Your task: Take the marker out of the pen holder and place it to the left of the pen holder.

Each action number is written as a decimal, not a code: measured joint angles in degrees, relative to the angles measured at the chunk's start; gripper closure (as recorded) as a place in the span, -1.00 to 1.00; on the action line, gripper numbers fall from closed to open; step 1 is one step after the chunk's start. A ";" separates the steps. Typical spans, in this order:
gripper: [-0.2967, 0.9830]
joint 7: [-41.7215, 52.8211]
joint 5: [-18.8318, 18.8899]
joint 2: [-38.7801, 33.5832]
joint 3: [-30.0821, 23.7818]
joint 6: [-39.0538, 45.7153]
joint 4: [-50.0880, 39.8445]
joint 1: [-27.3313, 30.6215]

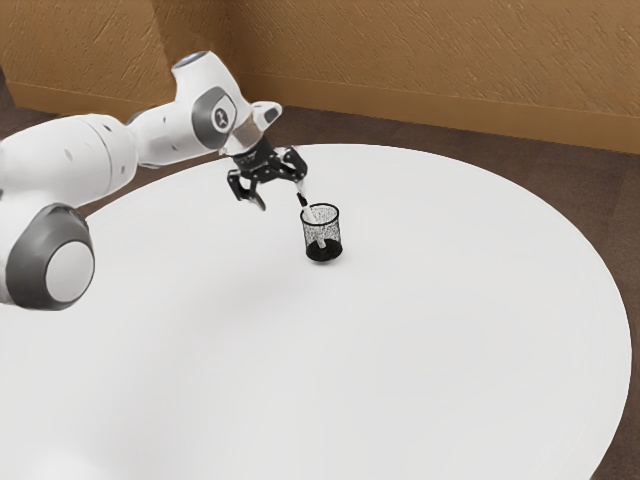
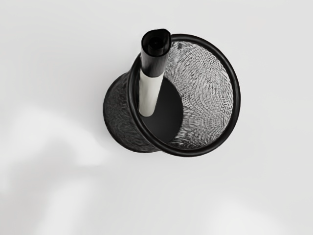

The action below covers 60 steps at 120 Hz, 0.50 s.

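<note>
At the exterior view's left, the arm (image 1: 75, 155) is seen reaching in over the round surface (image 1: 450, 330), and at its end the gripper (image 1: 282, 198) is held tilted, with its two fingers spread wide and nothing gripped between them. Just beyond the finger nearer the exterior view's right, the black cap of the marker (image 1: 309, 214) is seen, close to the fingertip; whether the two are touching cannot be told. The marker is leaned inside the pen holder (image 1: 336, 236), its white body slanted down into the mesh cup and its capped end raised above the rim. The pen holder itself is stood upright on the surface. The step in hand is judged to be the approach to the marker: no grasp has been made, and both lifting and placing are left to be done. For the next move, the gripper should be shifted toward the capped end, so that the cap is brought between the fingers, then lowered and closed. The slant of the marker should be matched, since the rim could be caught and the holder tipped or dragged. After a firm grip, a lift clear of the rim is called for.
</note>
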 joint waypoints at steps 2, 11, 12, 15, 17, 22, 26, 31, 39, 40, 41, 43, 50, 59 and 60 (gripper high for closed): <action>-0.53 -0.34 -0.19 0.84 0.40 0.11 0.85 -0.03; -0.54 -1.09 -0.67 4.00 1.53 0.96 3.77 -0.49; -0.54 -1.08 -0.68 4.22 1.66 1.18 3.91 -0.62; -0.54 -0.90 -0.47 4.85 1.99 2.08 4.23 -1.14; -0.54 -0.78 -0.13 5.13 2.12 2.65 4.38 -1.49; -0.54 -0.40 1.15 5.59 2.34 4.07 4.53 -2.11; -0.54 0.04 2.12 5.82 2.50 5.57 4.41 -2.34; -0.54 0.70 3.10 6.24 2.68 7.66 4.22 -2.49; -0.54 1.75 4.18 7.03 3.53 11.03 4.07 -3.30; -0.54 1.87 4.27 7.08 3.61 11.39 4.07 -3.39; -0.54 1.99 4.35 7.13 3.65 11.73 4.08 -3.46; -0.54 2.22 4.50 7.20 3.71 12.39 4.08 -3.58; -0.54 2.99 4.89 7.74 3.89 14.34 4.35 -4.05; -0.54 3.83 5.15 8.19 4.04 16.17 4.62 -4.49; -0.54 3.91 5.17 8.26 4.03 16.33 4.63 -4.51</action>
